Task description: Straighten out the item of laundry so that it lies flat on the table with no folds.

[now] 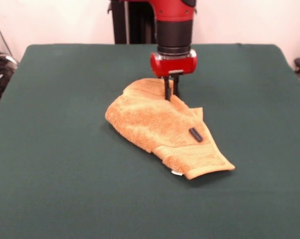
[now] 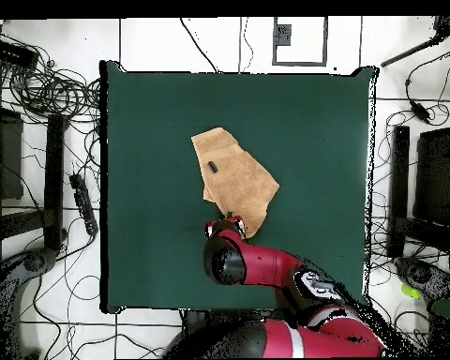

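Note:
The golden-orange towel (image 1: pixel 160 124) lies rumpled and partly folded on the dark green table (image 1: pixel 65 174), a little right of centre. Its ribbed band (image 1: pixel 190 150) and small white tag (image 1: pixel 176 173) are at the near right end. A small black cylinder (image 1: pixel 195 134) rests on the towel. My gripper (image 1: pixel 171 90) points straight down at the towel's far edge, its two dark fingers close together and pinching the cloth. In the overhead view the towel (image 2: pixel 238 178) lies just above the arm (image 2: pixel 266 262), which hides the fingertips.
The table (image 2: pixel 322 141) is far bigger than the towel, with green cloth showing on all sides of it. Cables and equipment lie on the floor beyond the table's left edge (image 2: pixel 69 187) and right edge (image 2: pixel 407 187).

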